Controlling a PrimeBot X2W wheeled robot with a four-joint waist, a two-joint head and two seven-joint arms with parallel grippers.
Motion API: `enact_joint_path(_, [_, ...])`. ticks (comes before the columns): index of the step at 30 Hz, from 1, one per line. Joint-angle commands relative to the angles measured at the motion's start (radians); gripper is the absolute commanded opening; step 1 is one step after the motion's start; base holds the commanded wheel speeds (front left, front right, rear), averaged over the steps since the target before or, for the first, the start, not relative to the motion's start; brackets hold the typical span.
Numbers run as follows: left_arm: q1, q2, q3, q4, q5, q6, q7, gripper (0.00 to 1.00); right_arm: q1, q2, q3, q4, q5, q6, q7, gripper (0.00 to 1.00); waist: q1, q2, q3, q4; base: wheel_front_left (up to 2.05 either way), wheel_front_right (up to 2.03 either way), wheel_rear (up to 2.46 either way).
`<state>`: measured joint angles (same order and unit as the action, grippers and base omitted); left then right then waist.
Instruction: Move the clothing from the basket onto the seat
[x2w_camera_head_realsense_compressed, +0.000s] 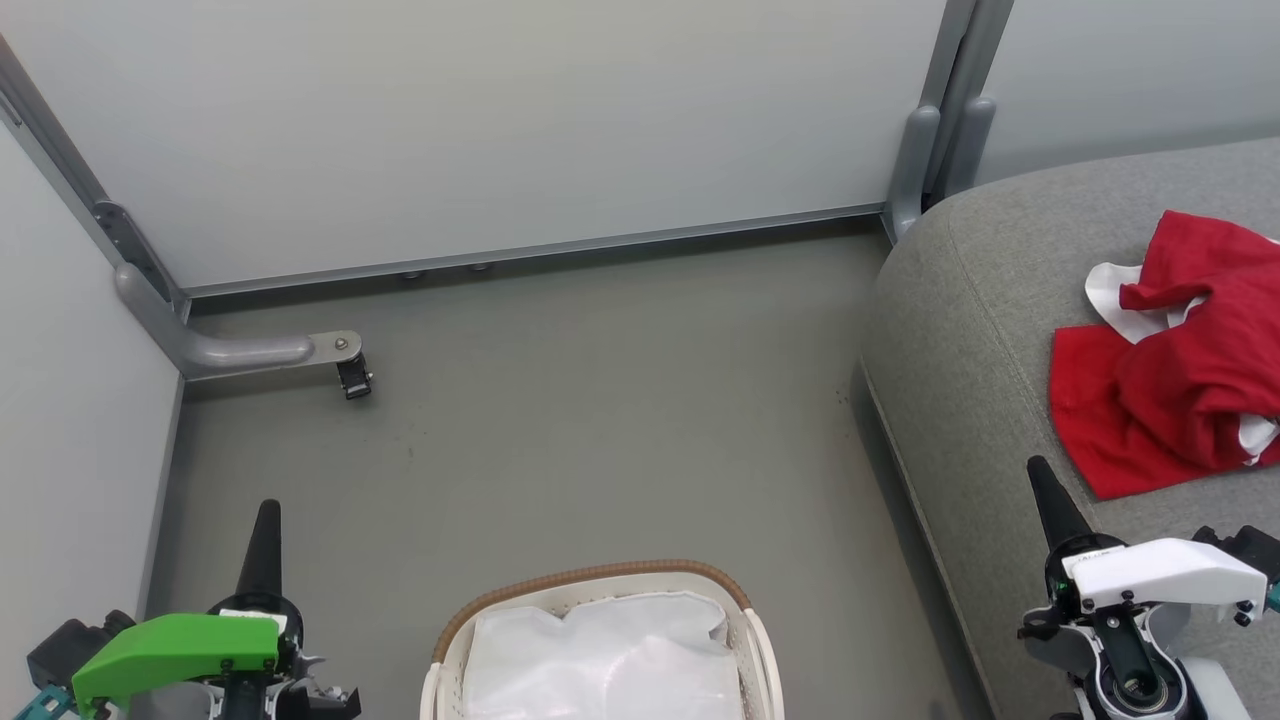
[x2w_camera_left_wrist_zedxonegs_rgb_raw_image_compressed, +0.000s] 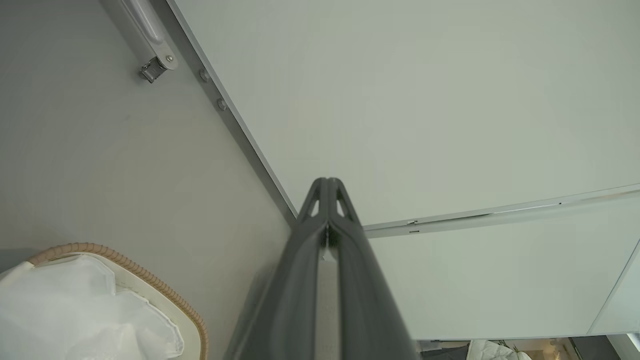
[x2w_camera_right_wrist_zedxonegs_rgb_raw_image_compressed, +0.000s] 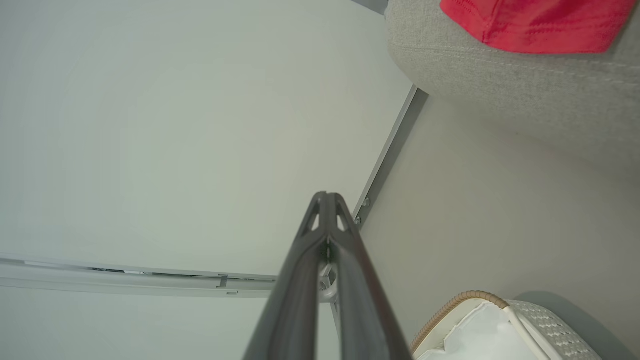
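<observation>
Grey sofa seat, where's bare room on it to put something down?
The large grey woven-fabric seat is bare along its rounded left edge, up to the crumpled red fabric clothing, and behind the clothing toward the wall. Its right part is crowded by the clothing; the right end effector hangs over the near strip.

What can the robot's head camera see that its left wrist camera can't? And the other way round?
Head view adds the red clothing lying on the grey seat, plus the right gripper. Left wrist view adds a close look along the left gripper, fingers pressed shut, and a dim glimpse past the wall panel's edge. Both share the basket with its white liner, the grey floor and the panel's metal foot.
</observation>
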<state>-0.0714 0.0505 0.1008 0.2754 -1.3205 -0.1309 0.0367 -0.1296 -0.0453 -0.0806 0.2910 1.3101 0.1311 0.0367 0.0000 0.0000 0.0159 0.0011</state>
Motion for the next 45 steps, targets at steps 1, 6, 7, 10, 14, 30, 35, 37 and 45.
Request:
enact_joint_path(1, [-0.021,0.001,0.006,-0.009,-0.026,0.0,0.007,0.0,0.009,-0.006,-0.005,-0.012,0.026,0.0,0.009,0.0,0.0,0.0,0.0,0.0,0.0,0.0,0.0])
enact_joint_path(6, [-0.026,0.001,0.007,-0.012,-0.065,0.0,0.018,0.0,0.012,-0.006,-0.01,-0.018,0.066,0.0,0.02,0.0,0.0,0.0,-0.002,0.0,0.0,0.0,0.0])
enact_joint_path(7, [-0.028,0.001,0.008,-0.013,-0.074,0.0,0.021,0.0,0.013,-0.006,-0.011,-0.019,0.076,0.0,0.021,0.0,0.0,0.0,-0.002,0.0,0.0,0.0,0.0])
enact_joint_path(10, [-0.03,0.001,0.008,-0.015,-0.099,0.0,0.027,0.0,0.015,-0.006,-0.014,-0.022,0.101,0.0,0.028,0.0,0.0,0.0,-0.003,0.0,0.0,0.0,0.0])
enact_joint_path(14, [-0.031,0.001,0.01,-0.018,-0.127,0.0,0.035,0.0,0.016,-0.007,-0.017,-0.026,0.131,0.0,0.036,0.0,0.0,0.0,-0.005,0.0,0.0,0.0,0.0])
enact_joint_path(30, [-0.04,0.0,0.014,-0.029,-0.238,0.0,0.067,0.0,0.023,-0.007,-0.03,-0.041,0.248,-0.001,0.066,0.0,0.0,0.0,-0.01,-0.001,0.0,0.0,0.0])
enact_joint_path(35, [-0.044,0.0,0.015,-0.031,-0.271,0.0,0.075,0.0,0.024,-0.007,-0.033,-0.046,0.281,-0.001,0.075,0.0,0.0,0.0,-0.011,-0.001,0.0,0.0,0.0])
enact_joint_path(37, [-0.045,0.0,0.015,-0.032,-0.285,0.0,0.077,0.0,0.026,-0.007,-0.035,-0.048,0.294,-0.001,0.078,0.0,0.0,0.0,-0.012,-0.001,0.0,0.0,0.0])
enact_joint_path(45, [-0.043,0.0,0.015,-0.032,-0.294,0.0,0.081,0.0,0.027,-0.008,-0.036,-0.049,0.304,-0.001,0.08,0.0,0.0,0.0,-0.013,-0.001,0.0,0.0,0.0])
